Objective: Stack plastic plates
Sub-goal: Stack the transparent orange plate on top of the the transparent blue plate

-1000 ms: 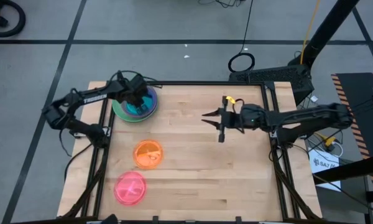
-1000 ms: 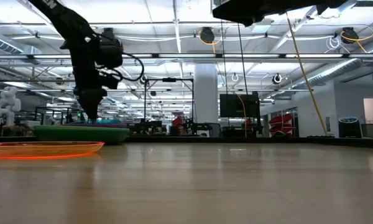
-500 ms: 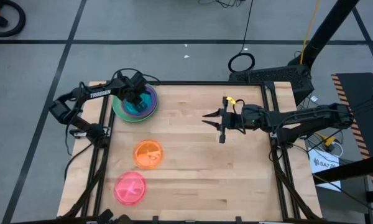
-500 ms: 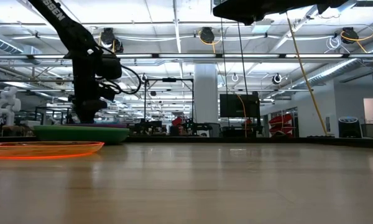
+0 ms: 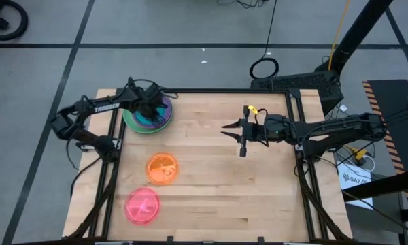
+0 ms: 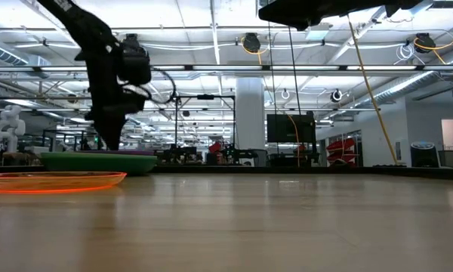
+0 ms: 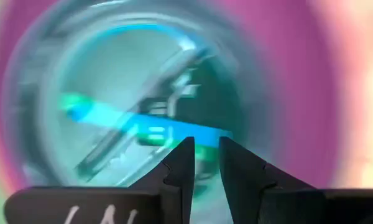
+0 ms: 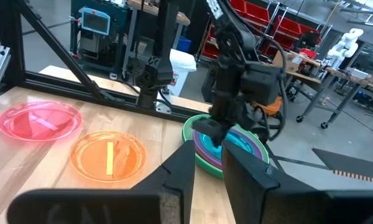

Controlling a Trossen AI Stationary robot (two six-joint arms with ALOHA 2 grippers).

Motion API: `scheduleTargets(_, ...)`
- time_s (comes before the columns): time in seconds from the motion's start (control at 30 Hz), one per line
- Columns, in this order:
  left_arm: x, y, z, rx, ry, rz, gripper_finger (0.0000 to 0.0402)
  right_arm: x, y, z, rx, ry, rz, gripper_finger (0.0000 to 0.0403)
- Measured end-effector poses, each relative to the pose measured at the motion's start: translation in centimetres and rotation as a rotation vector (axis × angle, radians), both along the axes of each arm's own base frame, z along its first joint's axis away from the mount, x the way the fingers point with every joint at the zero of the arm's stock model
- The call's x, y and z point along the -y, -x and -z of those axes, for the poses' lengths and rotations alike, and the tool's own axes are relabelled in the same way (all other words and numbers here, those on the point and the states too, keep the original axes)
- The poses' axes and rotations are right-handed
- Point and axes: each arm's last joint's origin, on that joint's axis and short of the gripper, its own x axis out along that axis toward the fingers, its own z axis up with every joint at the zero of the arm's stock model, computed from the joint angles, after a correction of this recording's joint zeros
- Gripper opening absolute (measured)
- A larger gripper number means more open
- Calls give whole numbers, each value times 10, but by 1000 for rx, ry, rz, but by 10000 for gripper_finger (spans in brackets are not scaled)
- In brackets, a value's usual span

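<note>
Teal plate (image 7: 130, 106) tops stack (image 5: 147, 114); left hand (image 7: 202, 163) above, nearly closed, empty.

Robotics lab hall, ceiling trusses (image 6: 287, 68), red bins (image 8: 286, 28), white humanoid robot (image 6: 7, 125)

glossy translucent plastic plates (image 5: 162, 167), wooden table (image 5: 258, 190)

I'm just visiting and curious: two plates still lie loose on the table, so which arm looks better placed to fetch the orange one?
Probably the left. Its gripper hangs over the stack, on the same side as the orange plate and pink plate. The right gripper waits mid-table, farther away.
</note>
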Motion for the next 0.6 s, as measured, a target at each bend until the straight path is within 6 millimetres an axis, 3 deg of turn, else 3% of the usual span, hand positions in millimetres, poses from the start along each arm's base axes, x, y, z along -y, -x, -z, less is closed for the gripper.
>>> scheduleTargets(0.23, 53, -22, -19, 65, 11, 230, 81, 0, 0, 0, -3, -3, 0, 73)
scheduleTargets(0.6, 124, -51, -9, 14, 60, 770, 81, 0, 0, 1, -9, -3, 0, 73)
